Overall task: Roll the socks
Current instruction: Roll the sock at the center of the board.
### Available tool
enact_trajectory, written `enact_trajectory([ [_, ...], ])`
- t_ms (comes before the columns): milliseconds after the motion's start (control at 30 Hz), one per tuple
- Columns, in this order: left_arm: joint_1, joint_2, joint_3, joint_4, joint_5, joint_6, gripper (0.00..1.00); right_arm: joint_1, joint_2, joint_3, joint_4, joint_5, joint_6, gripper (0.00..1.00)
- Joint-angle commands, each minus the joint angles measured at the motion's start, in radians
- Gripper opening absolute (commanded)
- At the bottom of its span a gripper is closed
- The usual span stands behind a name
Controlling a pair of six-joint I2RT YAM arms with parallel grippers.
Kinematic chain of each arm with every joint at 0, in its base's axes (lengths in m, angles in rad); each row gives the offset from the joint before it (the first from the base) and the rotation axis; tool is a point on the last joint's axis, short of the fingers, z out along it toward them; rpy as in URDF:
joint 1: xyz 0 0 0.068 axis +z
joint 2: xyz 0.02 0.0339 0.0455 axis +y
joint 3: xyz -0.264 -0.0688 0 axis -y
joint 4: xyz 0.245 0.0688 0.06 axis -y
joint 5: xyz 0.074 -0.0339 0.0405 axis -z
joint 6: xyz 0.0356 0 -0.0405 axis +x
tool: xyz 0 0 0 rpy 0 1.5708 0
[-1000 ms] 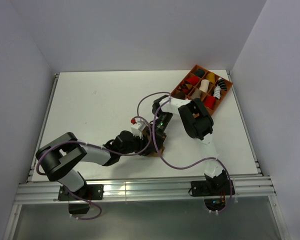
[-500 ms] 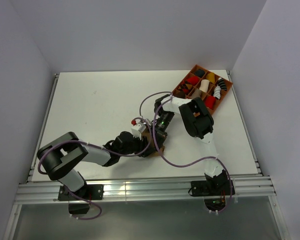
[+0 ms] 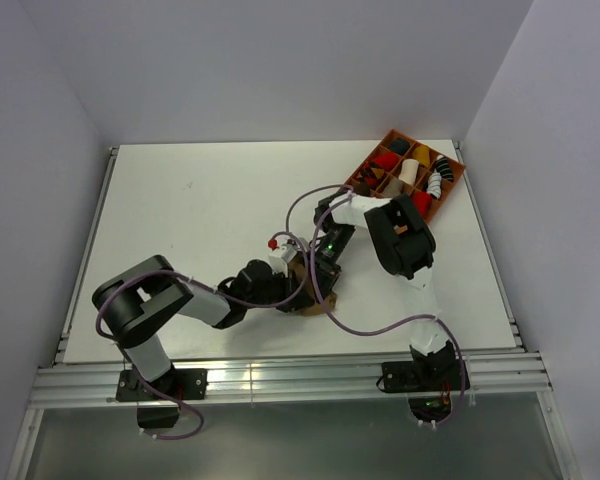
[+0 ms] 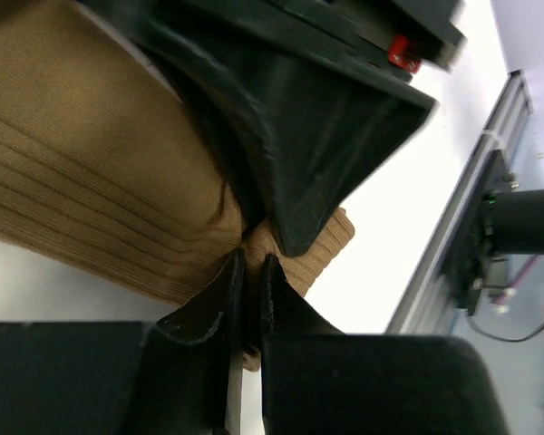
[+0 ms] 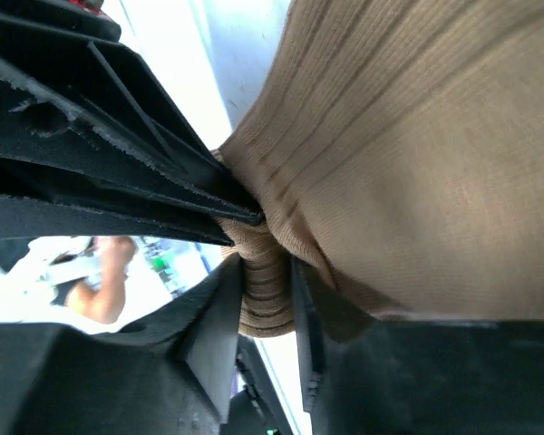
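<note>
Along the near edge of the white counter (image 3: 200, 210) a metal rail (image 3: 280, 378) is seen, with both arm bases bolted to it. Just beyond it, at the near middle of the counter, the two arms are brought together over the tan sock (image 3: 324, 298), which lies flat on the surface beneath them; a brown corner of it is seen from above, sticking out on the near right of the meeting point.

The left gripper (image 4: 249, 272) is reached in low from the left. In its own wrist view its two fingers are almost together, and a thin pinch of the sock's ribbed edge is clamped between them. The broad ribbed body of the sock is spread away to the left of that view, and one dark finger of the other arm is pressed onto the fabric right at the pinch.

The right gripper (image 5: 265, 299) is brought down from the far side. Its fingers are set slightly apart, and a bunched, ribbed fold of the same sock fills the gap and is touched by both, but the fold is being let go as the gripper is opened. The left arm's fingers are met at that same fold.

A purple cable (image 3: 365, 328) is looped across the counter beside the right arm.

At the far right corner a brown compartment tray (image 3: 458, 168) is set at an angle, with red, black, white and yellow sock rolls (image 3: 384, 160) held in its cells.
</note>
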Motion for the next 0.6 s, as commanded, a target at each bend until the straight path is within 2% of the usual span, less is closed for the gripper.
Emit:
enact_trajectory([
  [0, 0.001, 0.065, 0.014, -0.120, 0.055, -0.066, 0.00, -0.004, -0.111, -0.051, 0.182, 0.067, 0.041, 0.37],
  [133, 0.027, 0.080, 0.034, -0.209, 0.109, -0.170, 0.00, -0.009, -0.209, -0.125, 0.311, 0.137, 0.114, 0.41],
  [367, 0.079, 0.107, 0.044, -0.289, 0.198, -0.242, 0.00, -0.046, -0.354, -0.189, 0.487, 0.176, 0.215, 0.43],
  [567, 0.139, 0.108, 0.077, -0.378, 0.273, -0.299, 0.00, -0.113, -0.455, -0.258, 0.560, 0.185, 0.229, 0.43],
])
